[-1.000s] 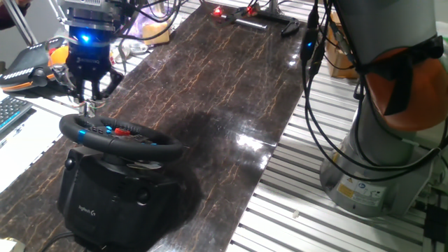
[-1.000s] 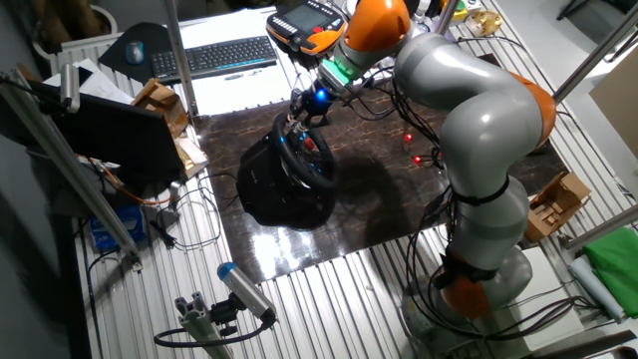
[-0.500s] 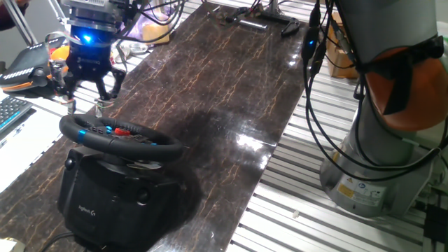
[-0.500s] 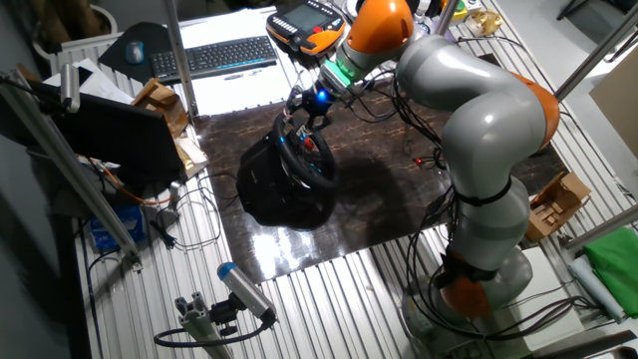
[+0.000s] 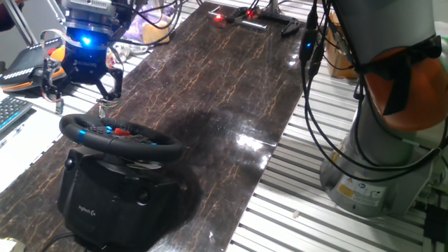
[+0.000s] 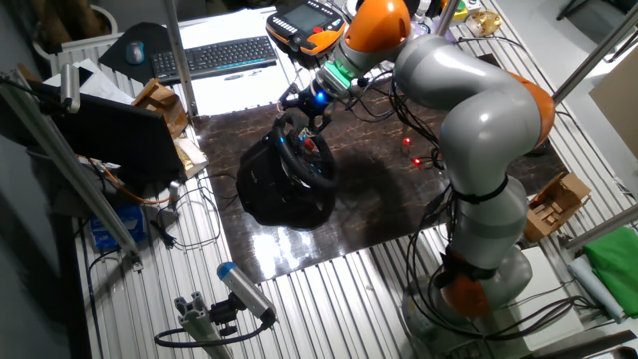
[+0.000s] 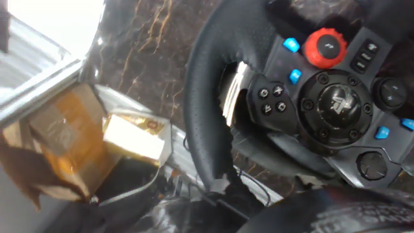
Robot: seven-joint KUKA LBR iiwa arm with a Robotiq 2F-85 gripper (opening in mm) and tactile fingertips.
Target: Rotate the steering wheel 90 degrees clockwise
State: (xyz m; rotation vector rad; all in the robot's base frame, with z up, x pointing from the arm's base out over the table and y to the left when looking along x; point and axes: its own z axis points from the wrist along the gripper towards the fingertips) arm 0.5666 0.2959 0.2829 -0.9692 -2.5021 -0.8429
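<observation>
The hand (image 5: 78, 87) hangs just above the far edge of the steering wheel (image 5: 119, 136), its two fingers (image 5: 110, 82) spread wide with nothing between them and touching nothing; a blue light glows on its body. The steering wheel is a black round rim on a bulky black base (image 5: 115, 199), standing at the near end of the dark marbled bench (image 5: 231, 77). In the hand view its hub (image 7: 336, 100) carries a red round knob, small blue buttons and several black ones, and the padded rim (image 7: 204, 123) curves down the left side. From the one fixed view a blue mark shows on the rim at the left, with red next to it toward the hub. Compared with a second ago the hand has stayed at about the same height and its fingers have opened: then they were drawn together right at the wheel's edge, now they stand apart and clear of it. The wheel itself looks unchanged in position. An orange-and-black handheld controller (image 6: 304, 22) and a keyboard (image 6: 214, 55) lie beyond the bench.
</observation>
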